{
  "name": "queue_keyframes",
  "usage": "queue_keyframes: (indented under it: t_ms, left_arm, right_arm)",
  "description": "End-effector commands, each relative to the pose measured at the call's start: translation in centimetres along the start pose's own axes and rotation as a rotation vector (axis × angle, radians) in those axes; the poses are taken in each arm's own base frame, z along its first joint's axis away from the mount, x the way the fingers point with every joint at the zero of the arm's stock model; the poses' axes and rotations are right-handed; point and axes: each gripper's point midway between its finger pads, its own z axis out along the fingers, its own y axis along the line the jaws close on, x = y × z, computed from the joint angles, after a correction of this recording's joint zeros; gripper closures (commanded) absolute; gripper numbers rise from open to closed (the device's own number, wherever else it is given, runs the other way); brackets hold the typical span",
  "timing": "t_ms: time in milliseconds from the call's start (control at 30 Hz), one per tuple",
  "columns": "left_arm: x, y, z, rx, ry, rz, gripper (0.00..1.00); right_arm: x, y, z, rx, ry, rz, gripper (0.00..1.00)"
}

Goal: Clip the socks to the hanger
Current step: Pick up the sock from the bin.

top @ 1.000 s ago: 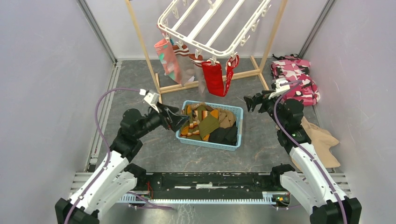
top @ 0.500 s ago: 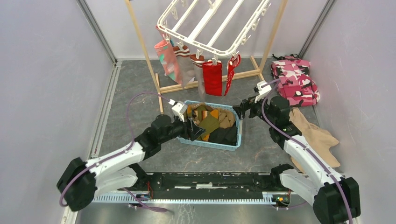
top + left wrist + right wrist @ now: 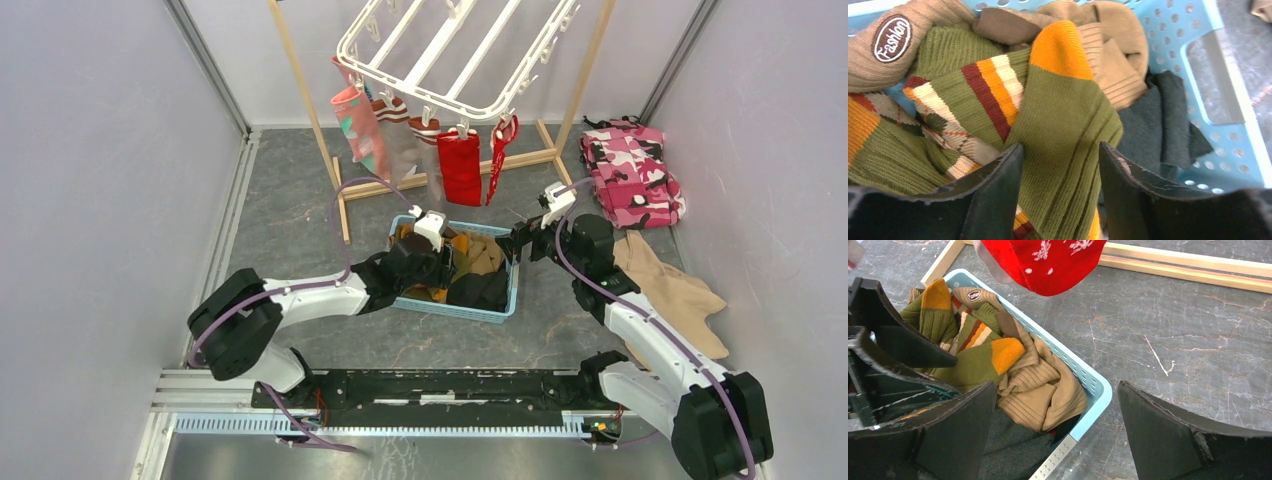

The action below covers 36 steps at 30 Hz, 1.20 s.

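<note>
Socks [image 3: 470,265] in olive, orange, tan and black fill a light blue basket [image 3: 505,303]. My left gripper [image 3: 440,262] reaches into it. In the left wrist view the left gripper [image 3: 1060,147] stands open astride an olive sock with an orange toe [image 3: 1063,115], its fingers beside the sock's two edges. My right gripper [image 3: 512,243] hangs open over the basket's right end; in its wrist view the right gripper [image 3: 1057,383] holds nothing. The white hanger [image 3: 440,50] hangs at the back with a pink sock [image 3: 358,125], striped socks [image 3: 400,115] and red socks [image 3: 460,165] clipped to it.
A light wooden frame stand [image 3: 310,110] carries the hanger, its base bar behind the basket. A pink camouflage cloth [image 3: 632,170] and a beige cloth [image 3: 670,295] lie on the floor at the right. Walls close in left and right.
My left arm has swung right from beside the basket into the sock pile, and its jaws have narrowed round the olive sock. My right gripper has moved left toward the basket's right end.
</note>
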Motion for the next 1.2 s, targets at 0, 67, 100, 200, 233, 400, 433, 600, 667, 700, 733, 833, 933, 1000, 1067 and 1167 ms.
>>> queue_keyframes:
  t_ms: [0, 67, 100, 200, 233, 400, 433, 600, 667, 700, 733, 833, 933, 1000, 1067, 1167]
  left_arm:
    - [-1.7, 1.5, 1.1, -0.112, -0.034, 0.091, 0.42]
    - [-1.7, 1.4, 1.5, -0.115, -0.030, 0.106, 0.53]
    - [-1.8, 1.3, 1.7, -0.109, -0.027, 0.113, 0.63]
    - [-2.0, 0.8, 1.8, -0.088, -0.008, 0.126, 0.86]
    - [-2.5, 0.4, 1.5, -0.075, -0.016, 0.124, 0.89]
    - [-5.0, -1.2, -1.5, 0.010, -0.074, 0.119, 0.96]
    - [-5.3, -1.5, -2.1, 0.025, -0.080, 0.118, 0.96]
    - [-7.3, -2.8, -5.1, 0.137, -0.146, 0.066, 0.97]
    - [-8.1, -3.4, -6.4, 0.197, -0.180, 0.028, 0.97]
    - [-8.4, -3.6, -7.0, 0.232, -0.192, 0.005, 0.98]
    - [-8.9, -3.6, -7.5, 0.265, -0.209, -0.020, 0.98]
    - [-9.8, -3.5, -8.8, 0.370, -0.244, -0.103, 0.98]
    - [-10.7, -3.6, -9.9, 0.491, -0.244, -0.183, 0.98]
    - [-11.3, -3.8, -10.4, 0.552, -0.229, -0.221, 0.98]
    - [-12.2, -4.6, -11.1, 0.615, -0.224, -0.241, 0.98]
    - [-12.9, -5.8, -11.9, 0.699, -0.201, -0.250, 0.98]
  right_arm:
    - [-1.0, 0.2, 0.4, -0.011, -0.048, -0.004, 0.02]
    - [-0.8, 0.2, 0.5, -0.015, -0.045, 0.000, 0.02]
    - [-0.8, 0.3, 0.5, -0.019, -0.046, 0.001, 0.02]
    - [-0.7, 0.5, 0.5, -0.028, -0.046, 0.005, 0.02]
    - [-0.8, 0.5, 0.4, -0.029, -0.050, 0.000, 0.02]
    - [-1.7, 0.8, -0.2, -0.038, -0.077, -0.014, 0.02]
    - [-1.9, 1.0, -0.3, -0.045, -0.087, -0.017, 0.02]
    - [-3.3, 1.8, -1.0, -0.078, -0.147, -0.038, 0.02]
    - [-3.8, 2.4, -1.4, -0.105, -0.174, -0.057, 0.02]
    - [-4.1, 2.8, -1.6, -0.125, -0.191, -0.072, 0.02]
    - [-4.5, 3.4, -1.9, -0.159, -0.215, -0.092, 0.02]
    - [-5.8, 5.6, -3.1, -0.261, -0.298, -0.168, 0.02]
    - [-6.4, 8.8, -4.3, -0.384, -0.350, -0.277, 0.02]
    - [-6.5, 10.8, -4.8, -0.446, -0.384, -0.375, 0.02]
    - [-6.2, 12.6, -5.1, -0.491, -0.397, -0.444, 0.03]
    - [-6.1, 14.1, -5.1, -0.512, -0.405, -0.531, 0.03]
